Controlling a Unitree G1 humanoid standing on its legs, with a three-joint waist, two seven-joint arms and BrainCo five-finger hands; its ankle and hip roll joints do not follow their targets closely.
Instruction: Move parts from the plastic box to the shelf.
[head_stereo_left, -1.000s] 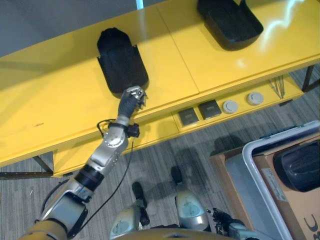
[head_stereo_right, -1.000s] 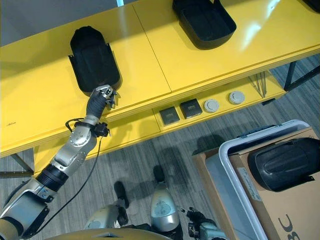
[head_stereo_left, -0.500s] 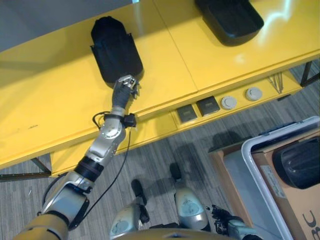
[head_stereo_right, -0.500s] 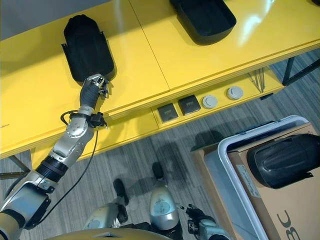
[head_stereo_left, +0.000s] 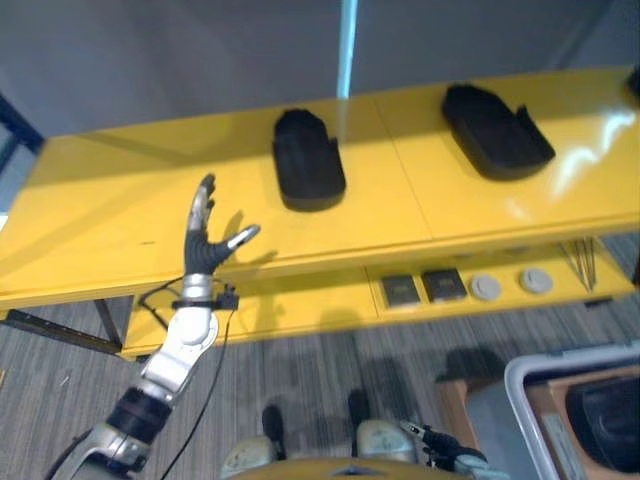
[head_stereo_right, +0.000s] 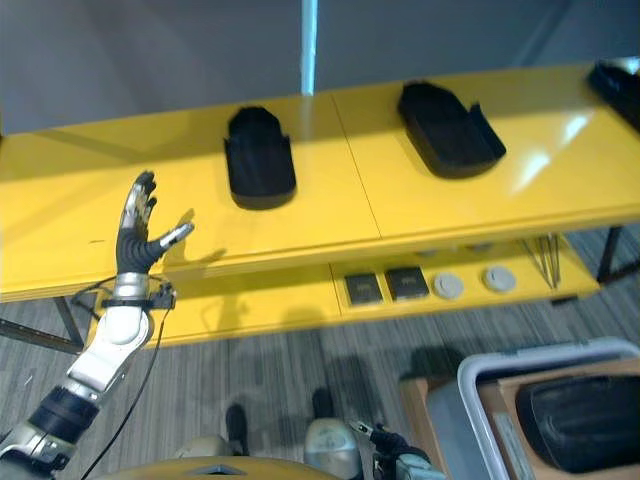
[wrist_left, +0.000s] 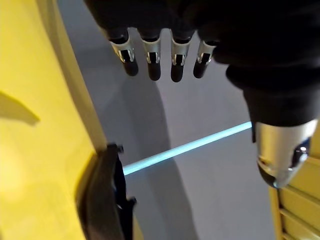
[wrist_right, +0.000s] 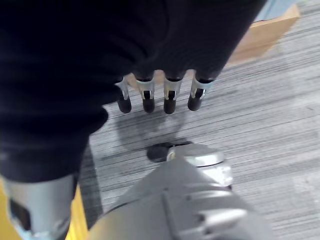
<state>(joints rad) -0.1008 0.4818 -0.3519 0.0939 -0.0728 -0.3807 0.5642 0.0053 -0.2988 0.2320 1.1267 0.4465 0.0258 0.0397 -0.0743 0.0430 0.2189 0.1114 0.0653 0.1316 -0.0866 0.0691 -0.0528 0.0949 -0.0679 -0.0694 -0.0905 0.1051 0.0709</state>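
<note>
Eye views: left hand (head_stereo_left: 205, 240) has come off the near black part (head_stereo_left: 308, 172), which was at its fingertips half a second ago. It now hangs raised, fingers straight, thumb splayed, holding nothing. That part lies flat on the yellow shelf (head_stereo_left: 100, 220), two more parts (head_stereo_left: 497, 130) further right (so three placed).

Plastic box (head_stereo_right: 560, 395) sits lower right with another part (head_stereo_right: 580, 420) inside, so more to fetch.

Left wrist view: fingers (wrist_left: 152, 57) extended, empty.

Right wrist view: right hand (wrist_right: 165, 95) over the floor, fingers relaxed, empty.
</note>
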